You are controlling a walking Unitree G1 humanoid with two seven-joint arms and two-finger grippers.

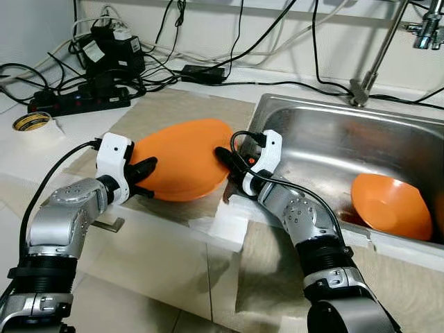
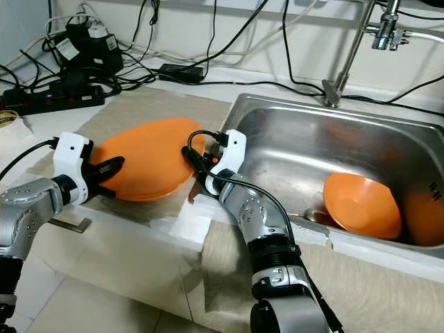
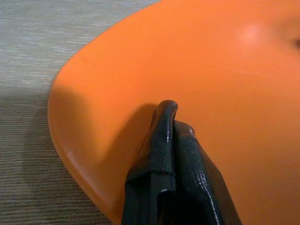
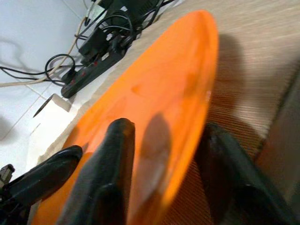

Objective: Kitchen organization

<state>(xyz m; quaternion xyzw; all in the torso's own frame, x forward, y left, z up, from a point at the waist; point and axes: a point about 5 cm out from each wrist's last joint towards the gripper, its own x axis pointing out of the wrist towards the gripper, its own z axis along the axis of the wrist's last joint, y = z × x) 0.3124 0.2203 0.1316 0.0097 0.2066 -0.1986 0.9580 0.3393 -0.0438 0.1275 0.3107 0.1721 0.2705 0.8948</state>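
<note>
An orange plate (image 1: 184,158) lies upside down on a beige mat (image 1: 173,111) on the surface (image 1: 41,149), directly between the two jaws. The left gripper (image 1: 144,175) meets the plate's near-left edge; in the left wrist view its fingers (image 3: 174,159) lie pressed together flat on the plate's back, so these jaws are closed with nothing between them. The right gripper (image 1: 227,165) is at the opposite edge: the right wrist view shows one finger over the plate and the other beneath its rim, the jaws wide open and not yet clamping the plate. Just beyond the right jaws sits the steel sink (image 1: 326,132), holding an orange bowl (image 1: 390,206) tilted on its side. Far past the left jaws, a power strip (image 1: 76,100) with cables and a tape roll (image 1: 31,122) lie on the surface.
</note>
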